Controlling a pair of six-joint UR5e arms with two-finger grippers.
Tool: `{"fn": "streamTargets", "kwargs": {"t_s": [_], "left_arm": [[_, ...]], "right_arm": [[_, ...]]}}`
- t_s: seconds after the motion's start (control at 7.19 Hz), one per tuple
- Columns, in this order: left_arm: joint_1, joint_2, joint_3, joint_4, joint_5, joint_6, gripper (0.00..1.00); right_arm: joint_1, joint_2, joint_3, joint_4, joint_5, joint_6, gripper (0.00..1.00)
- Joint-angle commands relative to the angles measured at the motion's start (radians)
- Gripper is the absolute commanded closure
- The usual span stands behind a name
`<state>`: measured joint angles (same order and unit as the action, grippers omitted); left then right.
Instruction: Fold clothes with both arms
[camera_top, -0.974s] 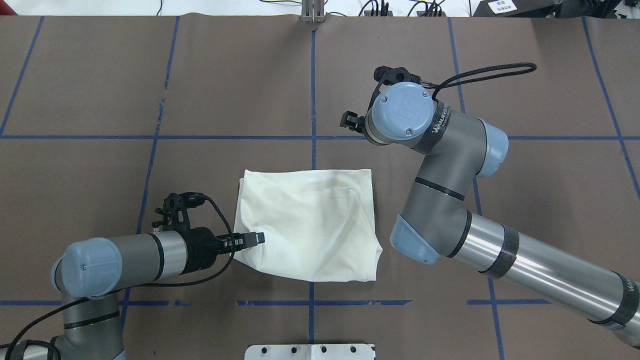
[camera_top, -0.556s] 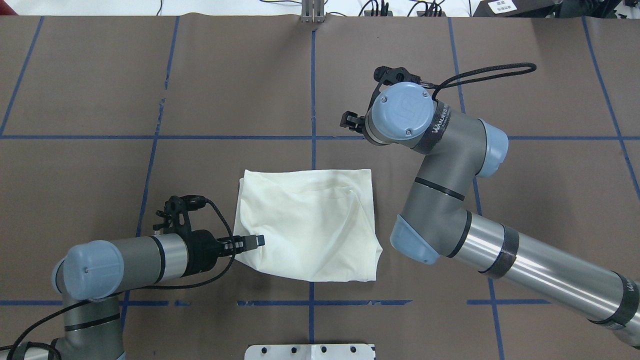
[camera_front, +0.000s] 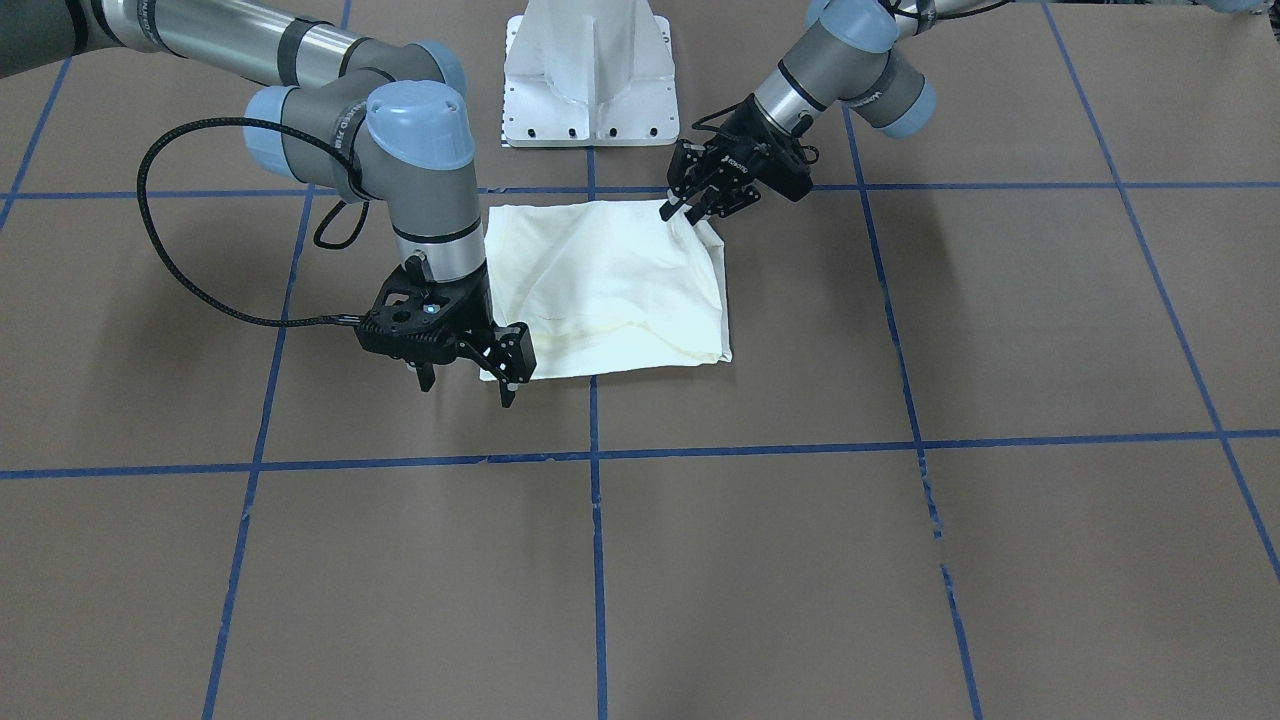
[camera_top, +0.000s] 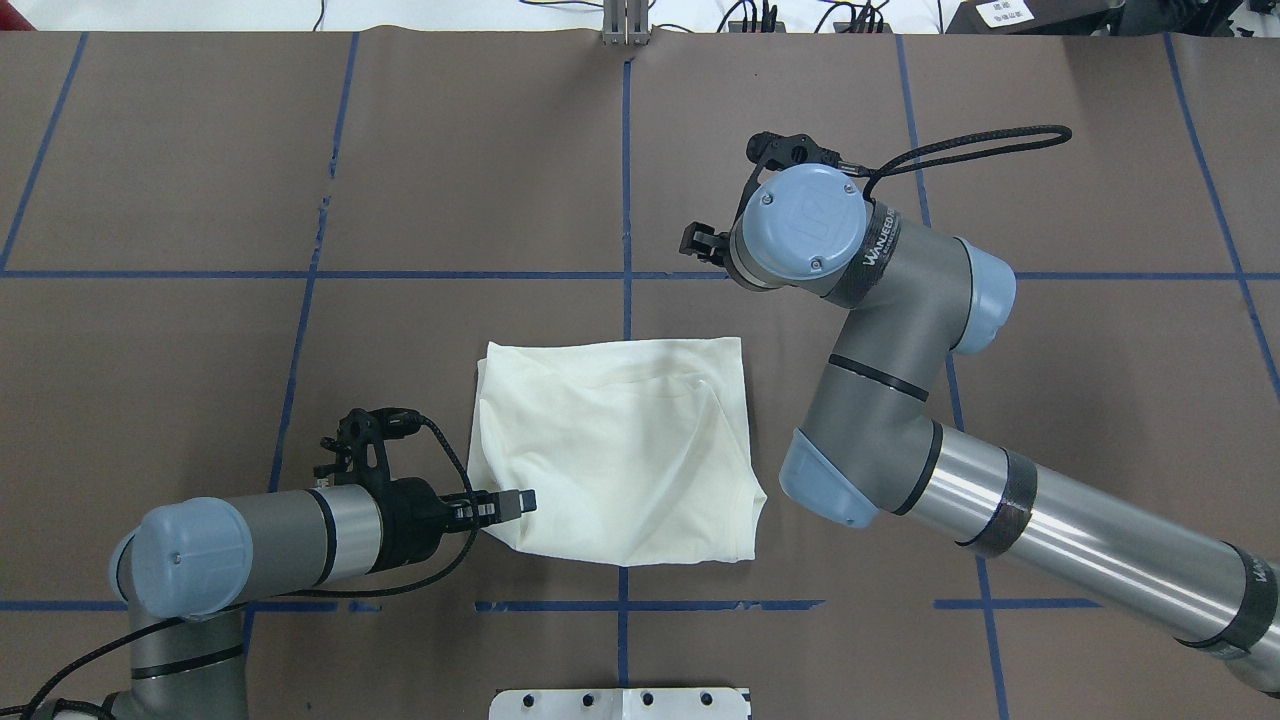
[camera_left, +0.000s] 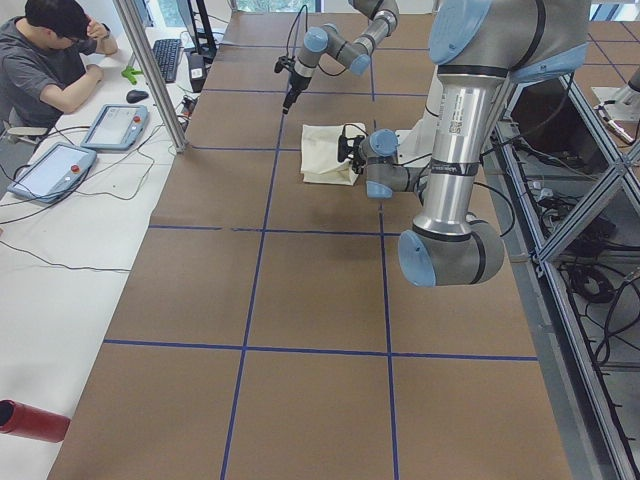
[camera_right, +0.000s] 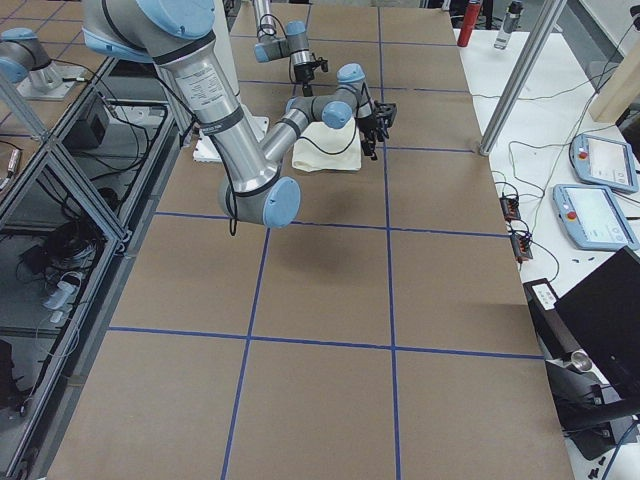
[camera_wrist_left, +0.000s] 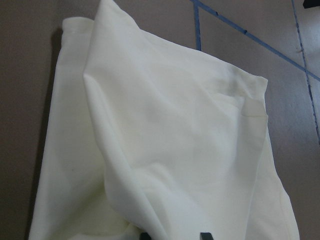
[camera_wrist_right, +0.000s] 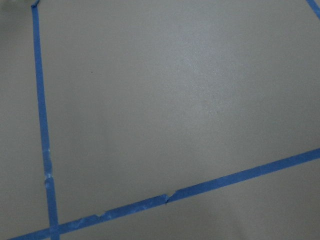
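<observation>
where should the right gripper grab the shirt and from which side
Probably the far right corner of the shirt: it lies flat and square, uncovered, nearest the open right gripper. Come down from beyond the far edge so one finger slips under the stacked layers. The left gripper is about to pinch the near left corner.
</observation>
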<state>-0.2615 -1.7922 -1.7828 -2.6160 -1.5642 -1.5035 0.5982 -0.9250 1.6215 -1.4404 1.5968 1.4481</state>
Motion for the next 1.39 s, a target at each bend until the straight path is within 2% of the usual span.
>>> {"fn": "streamTargets", "kwargs": {"t_s": [0.0, 0.42, 0.97, 1.25], "left_arm": [[0.004, 0.002, 0.0, 0.002, 0.001, 0.0, 1.0], [0.002, 0.056, 0.0, -0.004, -0.008, 0.0, 1.0], [-0.004, 0.057, 0.054, -0.007, -0.002, 0.0, 1.0], [-0.013, 0.079, 0.077, -0.08, -0.005, 0.0, 1.0]], "right_arm": [[0.0, 0.0, 0.0, 0.0, 0.0, 0.0, 0.0], [0.0, 0.002, 0.0, 0.0, 0.0, 0.0, 0.0], [0.0, 0.0, -0.002, 0.002, 0.0, 0.0, 0.0], [0.0, 0.0, -0.002, 0.0, 0.0, 0.0, 0.0]]}}
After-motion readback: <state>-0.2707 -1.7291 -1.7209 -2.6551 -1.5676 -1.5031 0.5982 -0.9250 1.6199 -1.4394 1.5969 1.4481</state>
